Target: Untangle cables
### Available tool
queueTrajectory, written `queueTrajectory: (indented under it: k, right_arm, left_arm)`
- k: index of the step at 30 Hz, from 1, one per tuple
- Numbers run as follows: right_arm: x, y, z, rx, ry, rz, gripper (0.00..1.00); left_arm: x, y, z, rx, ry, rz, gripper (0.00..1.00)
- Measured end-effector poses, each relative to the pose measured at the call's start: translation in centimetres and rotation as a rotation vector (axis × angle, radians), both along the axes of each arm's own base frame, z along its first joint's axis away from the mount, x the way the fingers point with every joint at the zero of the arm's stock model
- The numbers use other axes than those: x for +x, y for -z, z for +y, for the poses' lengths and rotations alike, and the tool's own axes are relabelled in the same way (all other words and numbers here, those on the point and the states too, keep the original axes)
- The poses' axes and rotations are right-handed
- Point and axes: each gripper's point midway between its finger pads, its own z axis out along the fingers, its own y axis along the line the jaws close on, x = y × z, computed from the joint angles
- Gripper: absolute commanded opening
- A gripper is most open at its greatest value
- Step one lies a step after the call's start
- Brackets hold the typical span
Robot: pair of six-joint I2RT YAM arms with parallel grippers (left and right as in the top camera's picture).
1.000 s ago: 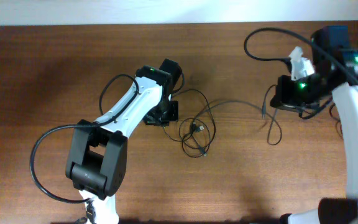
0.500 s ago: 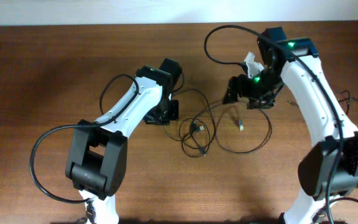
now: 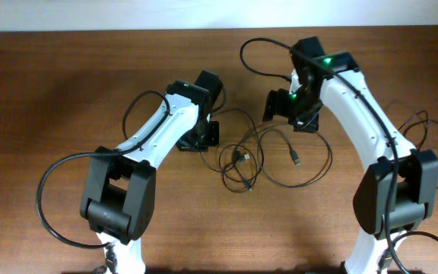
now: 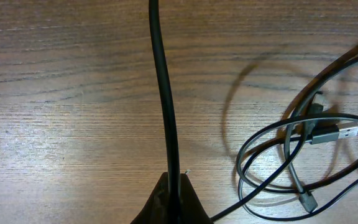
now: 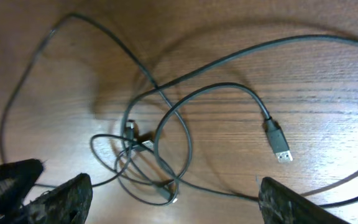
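1. Since the thin black flexible cables (image 3: 243, 163) lie bunched in crossed loops at the middle of the brown wooden table (image 3: 67, 91), between my two arms, I read everything outward from that knot (image 5: 145, 155)
2. One wide loop swings out to the right of the knot. A loose end with a flat black, silver-tipped USB plug (image 5: 278, 144) lies inside the loop, its long axis slanting away from the knot
3. My left gripper (image 4: 169, 202) is pinched tight on one strand, which runs straight out from its fingertips. The knot lies just off to its right
4. My right gripper (image 5: 174, 186) hovers above the cables with its jaws spread wide and nothing between them. In its wrist view the knot sits below the gap, nearer one finger, and the plug nearer the other
5. I judge the right arm to be the free one and the closer to that plug end. I'd come down across the plug's axis and draw it rightward, away from the strand the left holds
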Motion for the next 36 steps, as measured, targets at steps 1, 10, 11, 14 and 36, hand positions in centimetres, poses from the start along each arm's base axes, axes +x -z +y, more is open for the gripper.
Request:
queueTrajectory:
  k: [1,10,11,14,36]
  right_arm:
    - [-0.2,0.7,0.0,-0.019,0.018,0.010,0.84]
    - [1.2,8.6,1.6,0.002,0.233,-0.067,0.70]
    - [1.0,9.3,2.1,0.015,0.270,-0.064,0.67]
    - [2.2,9.3,3.2,0.020,0.387,-0.121,0.60]
    - [-5.6,11.0,-0.2,-0.243,0.060,0.088,0.99]
  left_arm:
    - [0.0,0.0,0.0,0.000,0.000,-0.001,0.00]
    - [0.4,0.0,-0.2,-0.011,0.000,-0.016,0.00]
    - [0.4,0.0,-0.2,-0.011,0.000,-0.016,0.00]
    - [0.4,0.0,-0.3,-0.015,0.000,-0.017,0.00]
    - [0.0,0.0,-0.2,-0.012,0.013,0.001,0.92]
